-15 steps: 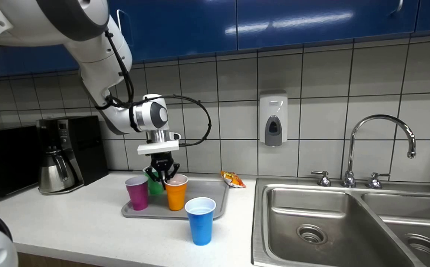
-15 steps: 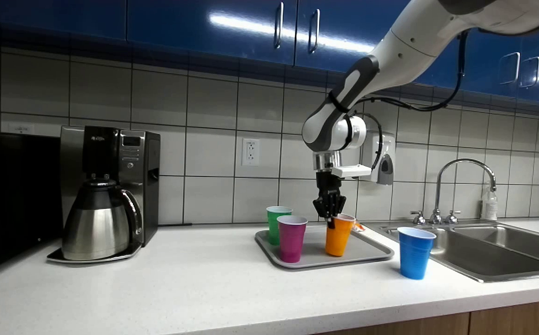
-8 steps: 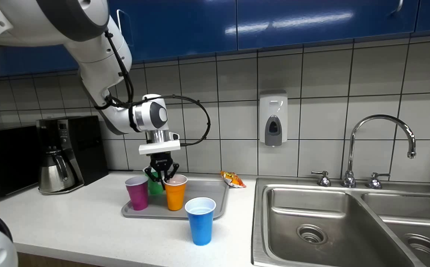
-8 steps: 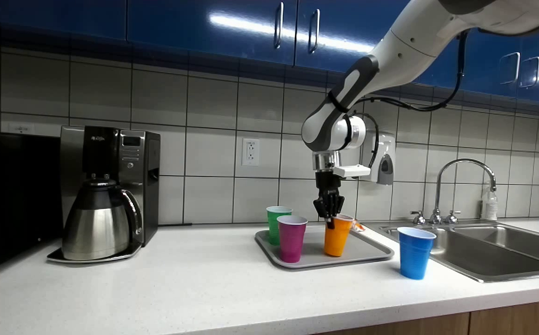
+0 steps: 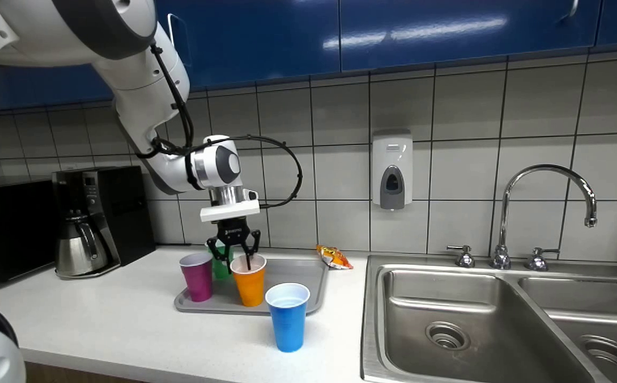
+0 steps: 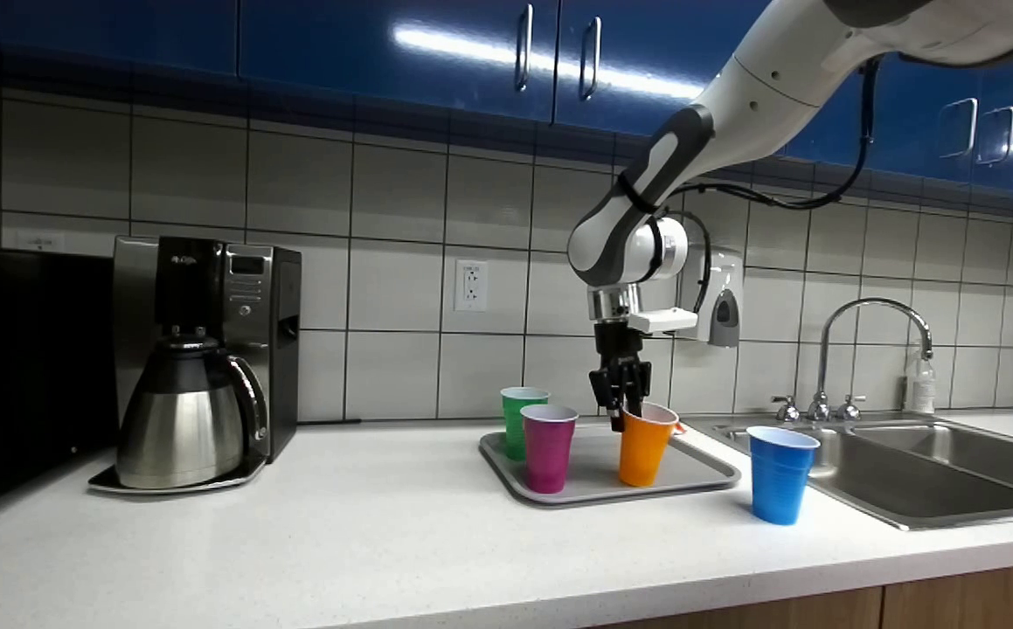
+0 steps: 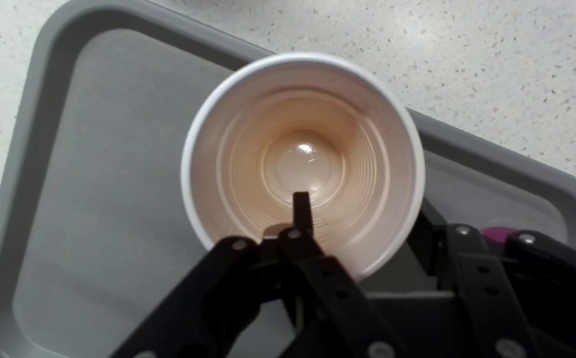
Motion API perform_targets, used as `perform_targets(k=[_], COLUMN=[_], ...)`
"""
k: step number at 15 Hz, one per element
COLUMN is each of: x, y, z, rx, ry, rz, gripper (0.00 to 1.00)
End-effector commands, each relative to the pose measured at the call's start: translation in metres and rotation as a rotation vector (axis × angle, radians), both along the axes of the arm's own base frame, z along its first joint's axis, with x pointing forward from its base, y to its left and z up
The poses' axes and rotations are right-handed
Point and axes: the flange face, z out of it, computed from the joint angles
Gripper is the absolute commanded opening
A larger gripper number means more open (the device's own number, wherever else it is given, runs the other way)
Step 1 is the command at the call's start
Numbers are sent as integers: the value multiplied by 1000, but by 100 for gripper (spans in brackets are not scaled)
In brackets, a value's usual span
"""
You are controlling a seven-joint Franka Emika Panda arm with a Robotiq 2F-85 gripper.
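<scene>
Left of centre in an exterior view, my gripper [image 5: 238,267] has its black fingers [image 7: 302,214] moderately apart, one inside the orange plastic cup [image 5: 251,288], the other outside its wall. At the wrist view's centre, the cup's ribbed sides narrow to a shiny round base. The smooth grey tray [image 5: 298,276] beneath also carries, at left, a tapered purple cup [image 6: 548,450] and a green cup [image 6: 513,432].

Glare-streaked cabinets [image 5: 414,40], shadowed tiles [image 6: 296,166]; soft focus

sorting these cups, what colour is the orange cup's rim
White: the rim of the orange cup shows best in the wrist view.
</scene>
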Motion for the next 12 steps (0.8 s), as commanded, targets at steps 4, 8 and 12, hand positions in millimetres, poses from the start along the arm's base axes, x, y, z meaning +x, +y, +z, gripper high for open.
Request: perform_targets(k=[4,8,12], x=[3,2,3], y=[-1,2,-2], z=[13,31,61], rx=[-33,-23,-29], ry=[10,9,-10], rz=[-38,-58,-105], gripper=[100,100,100])
